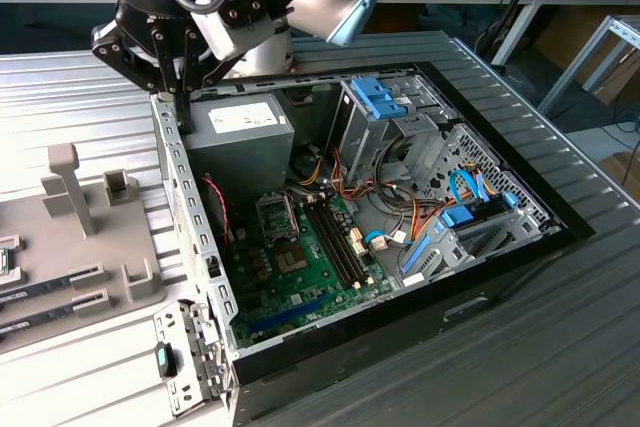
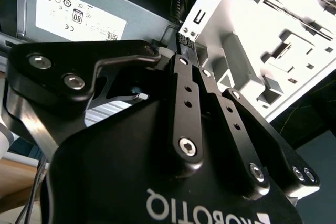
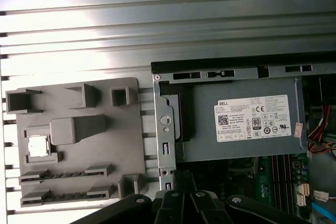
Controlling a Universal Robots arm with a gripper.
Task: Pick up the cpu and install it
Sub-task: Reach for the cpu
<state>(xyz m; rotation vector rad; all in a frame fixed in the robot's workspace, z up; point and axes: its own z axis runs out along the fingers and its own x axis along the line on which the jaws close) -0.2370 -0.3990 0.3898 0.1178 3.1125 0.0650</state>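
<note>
Grey parts tray (image 3: 126, 124) lies on the tabletop (image 3: 157, 14), outside the case wall, on the exterior view's left of the power supply (image 1: 240, 137). The cpu (image 3: 38, 146) sits in one of its square pockets, I'd guess so it can't slide. Claw (image 2: 177, 52) hangs over the case edge right by the power supply and looks pinched closed with nothing in it. Socket (image 1: 275, 212) is just past the power supply.

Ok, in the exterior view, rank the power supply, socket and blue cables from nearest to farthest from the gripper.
1. Power supply, right beside the gripper.
2. Socket, on the board, mid-case.
3. Blue cables, toward the exterior view's right.
</note>
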